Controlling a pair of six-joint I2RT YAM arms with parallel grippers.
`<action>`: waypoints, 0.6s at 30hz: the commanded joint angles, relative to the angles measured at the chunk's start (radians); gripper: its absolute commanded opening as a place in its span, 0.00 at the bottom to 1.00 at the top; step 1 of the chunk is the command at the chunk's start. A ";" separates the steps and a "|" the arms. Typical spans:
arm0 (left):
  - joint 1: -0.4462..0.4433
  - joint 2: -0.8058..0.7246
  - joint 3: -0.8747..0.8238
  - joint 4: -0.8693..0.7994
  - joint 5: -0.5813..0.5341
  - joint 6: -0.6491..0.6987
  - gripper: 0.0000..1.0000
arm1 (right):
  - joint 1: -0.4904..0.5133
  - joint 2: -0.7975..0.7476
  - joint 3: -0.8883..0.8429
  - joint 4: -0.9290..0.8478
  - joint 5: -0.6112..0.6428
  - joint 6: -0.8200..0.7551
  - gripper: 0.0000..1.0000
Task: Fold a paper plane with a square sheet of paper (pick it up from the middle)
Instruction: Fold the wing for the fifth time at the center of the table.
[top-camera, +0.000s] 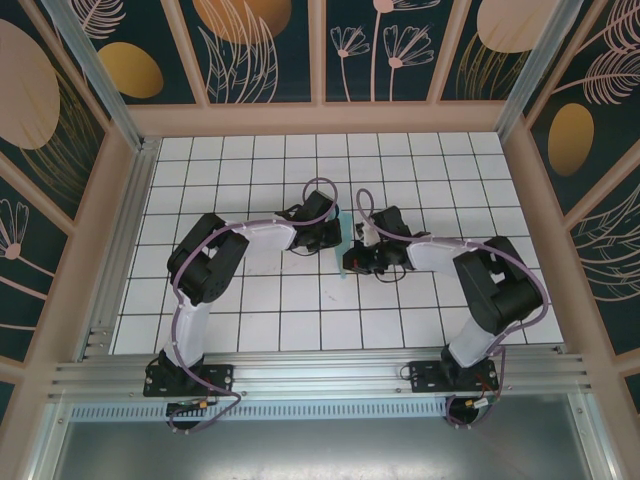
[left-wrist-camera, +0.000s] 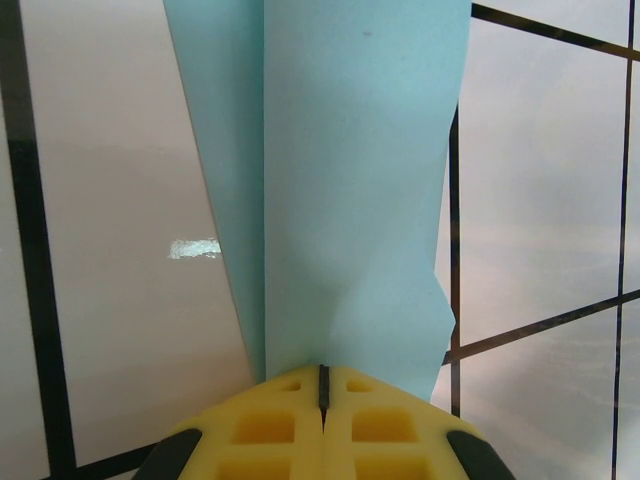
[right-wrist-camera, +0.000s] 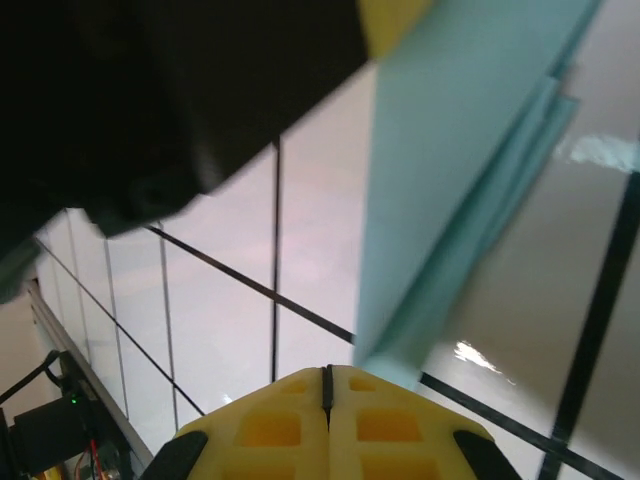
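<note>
The light teal paper (top-camera: 346, 240) is folded into a slim, layered strip and lies flat on the middle of the white grid table. My left gripper (top-camera: 337, 235) is shut on it. In the left wrist view the paper (left-wrist-camera: 350, 180) runs straight out of the closed seam of that gripper (left-wrist-camera: 323, 375). My right gripper (top-camera: 352, 262) sits just in front of the paper, jaws shut. In its wrist view the paper (right-wrist-camera: 450, 170) ends beside that gripper (right-wrist-camera: 326, 372), to the right of the seam, with nothing between the fingers.
The left arm's dark wrist body (right-wrist-camera: 180, 90) sits close beside the right gripper. The tiled table (top-camera: 250, 170) is fenced by tan frame walls (top-camera: 110, 230) on three sides. An aluminium rail (top-camera: 320, 375) carries both arm bases at the near edge.
</note>
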 joint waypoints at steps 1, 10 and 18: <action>0.003 0.094 -0.028 -0.140 -0.028 0.018 0.05 | 0.014 0.012 0.031 0.028 -0.028 -0.009 0.06; 0.003 0.093 -0.032 -0.134 -0.029 0.001 0.05 | 0.017 0.126 0.059 0.010 0.015 0.009 0.05; 0.003 0.098 -0.033 -0.147 -0.046 -0.004 0.05 | 0.015 0.131 0.016 -0.077 0.056 -0.013 0.04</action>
